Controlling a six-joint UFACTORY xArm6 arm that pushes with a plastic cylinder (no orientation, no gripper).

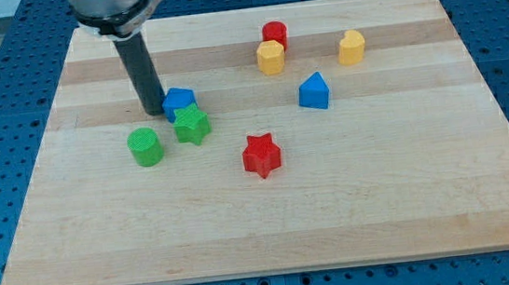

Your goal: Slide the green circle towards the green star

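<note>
The green circle point(145, 146) stands on the wooden board at the view's left of centre. The green star point(192, 125) lies just to its right and slightly higher, a small gap between them. A blue block point(179, 102) touches the star's upper edge. My tip point(154, 111) rests on the board right beside the blue block's left side, above the green circle and up-left of the green star. The dark rod rises from it towards the view's top left.
A red star point(261, 155) lies right of the green star. A blue triangular block point(314, 92), a yellow block point(271, 58), a red block point(274, 35) and another yellow block point(351, 47) sit in the upper right. The board's point(403, 222) edges border a blue perforated table.
</note>
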